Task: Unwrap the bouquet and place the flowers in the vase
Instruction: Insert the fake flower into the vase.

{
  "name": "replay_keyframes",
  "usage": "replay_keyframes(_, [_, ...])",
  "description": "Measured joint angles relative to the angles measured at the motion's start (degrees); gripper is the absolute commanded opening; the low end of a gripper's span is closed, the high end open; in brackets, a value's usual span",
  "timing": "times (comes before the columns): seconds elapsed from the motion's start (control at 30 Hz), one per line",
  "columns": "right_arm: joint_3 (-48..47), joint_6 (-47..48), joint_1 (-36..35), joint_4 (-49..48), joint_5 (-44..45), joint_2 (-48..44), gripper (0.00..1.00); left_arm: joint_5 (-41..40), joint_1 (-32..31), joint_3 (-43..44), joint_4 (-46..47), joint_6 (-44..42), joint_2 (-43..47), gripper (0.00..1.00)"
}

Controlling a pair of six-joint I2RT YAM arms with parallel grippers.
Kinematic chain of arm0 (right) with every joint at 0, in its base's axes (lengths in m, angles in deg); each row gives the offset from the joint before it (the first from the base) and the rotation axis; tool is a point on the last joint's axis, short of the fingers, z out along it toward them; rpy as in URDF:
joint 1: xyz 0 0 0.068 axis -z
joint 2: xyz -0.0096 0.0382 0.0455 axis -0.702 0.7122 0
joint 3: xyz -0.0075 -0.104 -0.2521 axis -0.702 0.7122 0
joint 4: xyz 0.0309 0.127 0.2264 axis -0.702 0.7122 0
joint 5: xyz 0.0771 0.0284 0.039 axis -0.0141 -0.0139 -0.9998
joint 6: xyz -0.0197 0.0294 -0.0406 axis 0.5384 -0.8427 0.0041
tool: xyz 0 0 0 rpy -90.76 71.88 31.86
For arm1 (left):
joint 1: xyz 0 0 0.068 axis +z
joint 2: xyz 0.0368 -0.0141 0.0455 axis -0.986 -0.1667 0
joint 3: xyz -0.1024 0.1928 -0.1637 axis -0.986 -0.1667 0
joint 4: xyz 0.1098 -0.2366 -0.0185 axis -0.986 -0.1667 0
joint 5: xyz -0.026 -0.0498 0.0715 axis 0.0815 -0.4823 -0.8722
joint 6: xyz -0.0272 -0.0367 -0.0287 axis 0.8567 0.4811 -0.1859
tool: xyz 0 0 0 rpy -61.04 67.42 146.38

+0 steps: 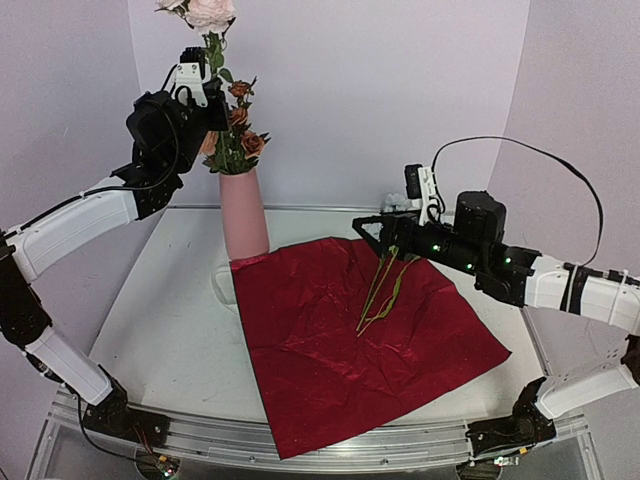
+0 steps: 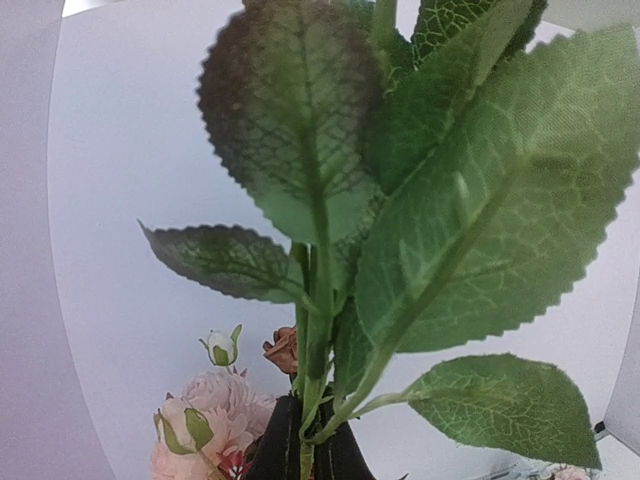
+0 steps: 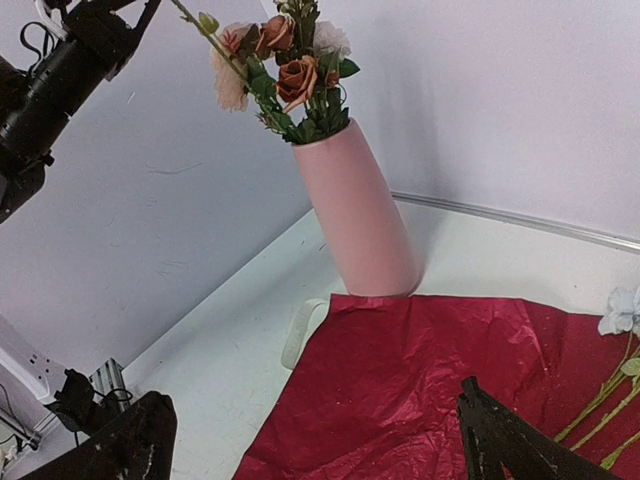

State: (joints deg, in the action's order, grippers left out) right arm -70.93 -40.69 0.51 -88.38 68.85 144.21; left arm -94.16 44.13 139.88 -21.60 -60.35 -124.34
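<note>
Since the next pick turns on what lies loose, I start nearest me: the dark red wrapping paper (image 1: 330,370) is spread flat on the worktop (image 1: 170,330), one corner reaching the near edge. On its far right part lie a few thin green loose stems (image 1: 380,295). Their long axis runs away from me and leans to the right, bare ends towards me and the bloom ends tucked under my right hand (image 1: 385,235). That hand hovers just above them with its fingers spread wide, holding nothing. It is plainly the nearer arm, and I judge a straight drop with the fingers set across the stems would take them.

Beyond the paper's far left corner stands the vase (image 1: 244,215), upright, its foot meeting the paper's edge. It already holds a bunch of peach and rust roses (image 1: 240,140) with leaves. Highest and farthest, my left hand (image 1: 205,92) is clamped tight on one leafy stem (image 1: 213,50), upright with a pink bloom on top. Its lower end runs down among the roses; whether it sits inside the mouth, I cannot tell.
</note>
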Motion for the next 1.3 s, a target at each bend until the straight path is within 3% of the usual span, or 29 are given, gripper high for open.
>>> replay_keyframes(0.4, [-0.1, 2.4, 0.0, 1.9, 1.9, -1.8, 0.98, 0.4, 0.4, -0.3, 2.7, 1.3, -2.3, 0.0])
replay_keyframes(0.73, [-0.1, 2.4, 0.0, 2.1, 2.6, -2.9, 0.98, -2.0, 1.4, -6.0, 6.3, 2.1, -6.3, 0.01])
replay_keyframes(0.8, [-0.1, 2.4, 0.0, 2.1, 2.6, -2.9, 0.98, -2.8, 1.4, -7.2, 6.4, 2.4, -7.2, 0.09])
replay_keyframes(0.9, [-0.1, 2.4, 0.0, 2.1, 2.7, -2.9, 0.98, -4.3, 1.5, -8.4, 6.4, 2.9, -8.7, 0.3])
replay_keyframes(1.0, [-0.1, 2.4, 0.0, 2.1, 2.8, -2.9, 0.98, -5.8, 1.5, -10.4, 6.4, 4.9, -9.5, 0.43])
replay_keyframes(1.3, [-0.1, 2.3, 0.0, 2.2, 3.0, -2.9, 0.98, -7.3, 1.5, -15.6, 5.7, 9.8, -7.2, 0.53])
